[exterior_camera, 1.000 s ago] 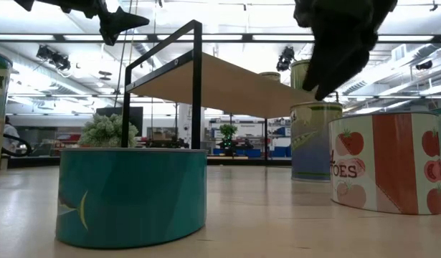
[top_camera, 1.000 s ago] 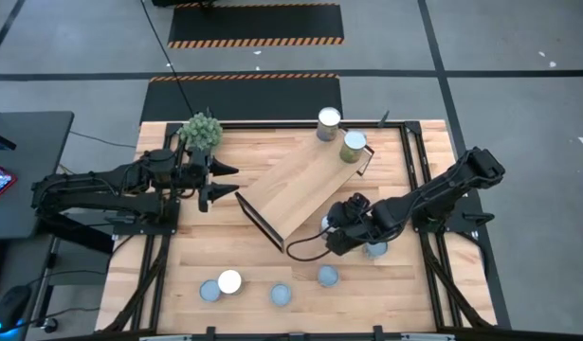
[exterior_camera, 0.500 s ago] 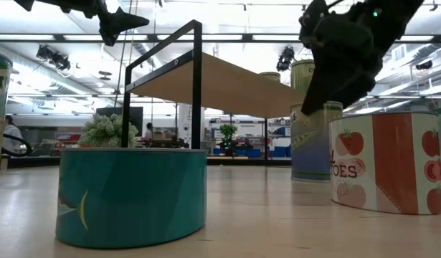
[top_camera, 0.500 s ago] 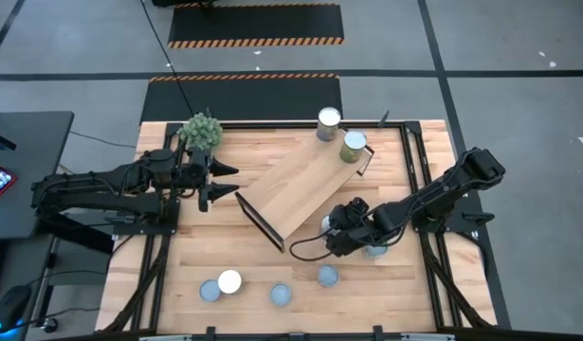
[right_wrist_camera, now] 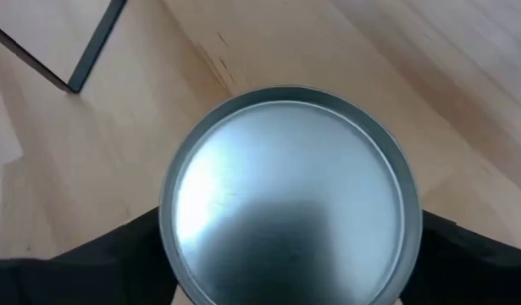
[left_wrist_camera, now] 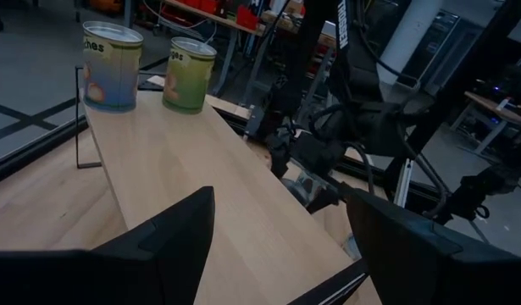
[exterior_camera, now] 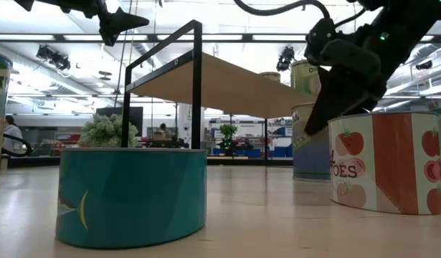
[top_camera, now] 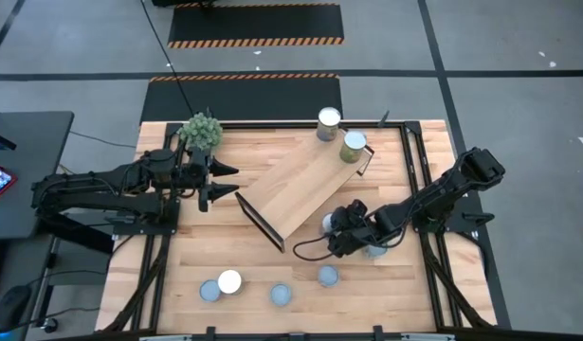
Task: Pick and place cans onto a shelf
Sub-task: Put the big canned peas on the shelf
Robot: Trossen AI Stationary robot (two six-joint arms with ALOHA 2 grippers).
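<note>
**Right gripper straddling a can beside the shelf**

You are looking at a light-wood table (top_camera: pixel 225 248) with black rails, standing on a grey workshop floor with hazard-striped mats beyond it. The shelf (top_camera: pixel 296 188) lies diagonally across the middle of the table, its long board running from the near left up toward the far right. Two cans already stand at its far end: a white-topped can (top_camera: pixel 328 119) and a greenish can (top_camera: pixel 353 142) just beside it (your left wrist view shows both upright on the board).

Your right gripper (top_camera: pixel 330 225) is low over the table just off the shelf's near-right edge. The right wrist view shows a silver-topped can (right_wrist_camera: pixel 290 224) directly beneath it, with one dark finger on each side of the rim. The fingers (right_wrist_camera: pixel 116 254) stand wide around the can, and you cannot tell from these views whether they are touching its sides. A tomato can (exterior_camera: pixel 389 163) sits just beside this spot in the low view.

Your left gripper (top_camera: pixel 218 183) waits above the table at the shelf's near-left end, next to the bushy green plant (top_camera: pixel 201 130), with its fingers spread apart and nothing between them.

Along the near edge of the table you have four more cans: a grey one (top_camera: pixel 209 291) touching a white-topped one (top_camera: pixel 230 280), then a third (top_camera: pixel 282 295) and a fourth (top_camera: pixel 328 276) spaced apart to the right.
</note>
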